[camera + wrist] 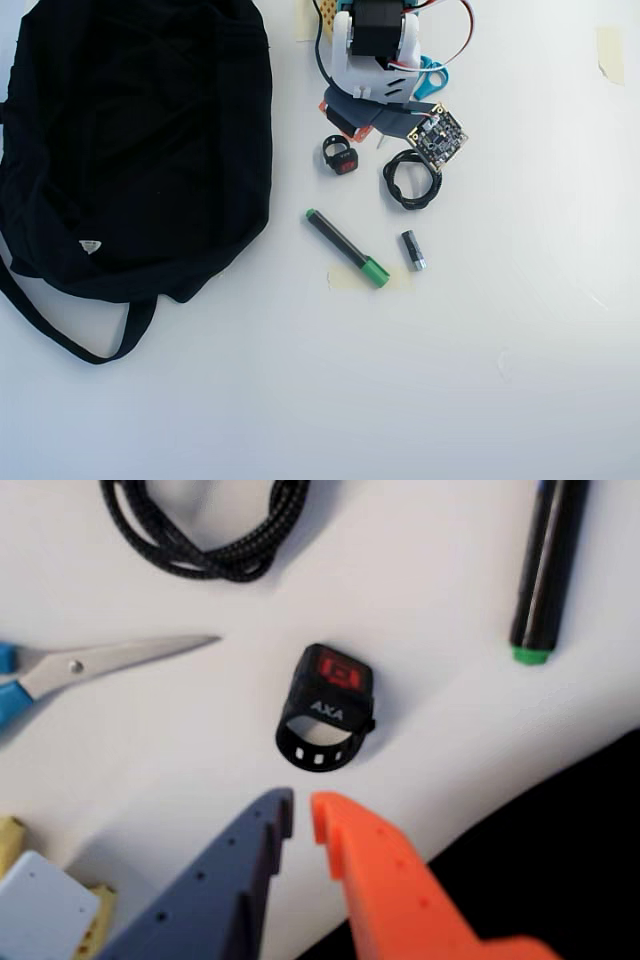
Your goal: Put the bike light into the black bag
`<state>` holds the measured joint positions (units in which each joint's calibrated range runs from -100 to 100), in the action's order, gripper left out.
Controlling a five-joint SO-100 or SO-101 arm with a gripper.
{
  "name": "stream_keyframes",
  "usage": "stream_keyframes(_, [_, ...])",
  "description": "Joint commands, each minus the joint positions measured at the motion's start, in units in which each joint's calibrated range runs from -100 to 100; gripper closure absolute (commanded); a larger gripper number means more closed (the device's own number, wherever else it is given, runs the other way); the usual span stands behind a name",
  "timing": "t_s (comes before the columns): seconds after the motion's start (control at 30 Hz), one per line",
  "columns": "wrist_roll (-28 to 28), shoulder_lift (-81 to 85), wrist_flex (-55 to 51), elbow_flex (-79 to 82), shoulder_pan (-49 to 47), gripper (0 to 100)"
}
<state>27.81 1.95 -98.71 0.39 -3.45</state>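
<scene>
The bike light is a small black block with a red lens on top and a loop strap, lying on the white table. In the wrist view it sits just ahead of my gripper, whose blue-grey finger and orange finger stand almost together with only a thin slit and nothing between them. From overhead, the bike light lies just below the gripper. The black bag sprawls over the left of the table, and a corner of the black bag shows at the wrist view's lower right.
Right of the light in the overhead view lies a coiled black cable. A green-capped marker and a small cylinder are below it. Blue-handled scissors lie left of the light in the wrist view. The bag's strap trails at lower left.
</scene>
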Motion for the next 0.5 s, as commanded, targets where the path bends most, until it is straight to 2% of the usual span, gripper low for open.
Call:
stream_keyframes(0.0, [1.5,0.5,1.6,0.6,-0.5,98])
stream_keyframes(0.47, [4.9,0.5,9.8,8.2,-0.5,98])
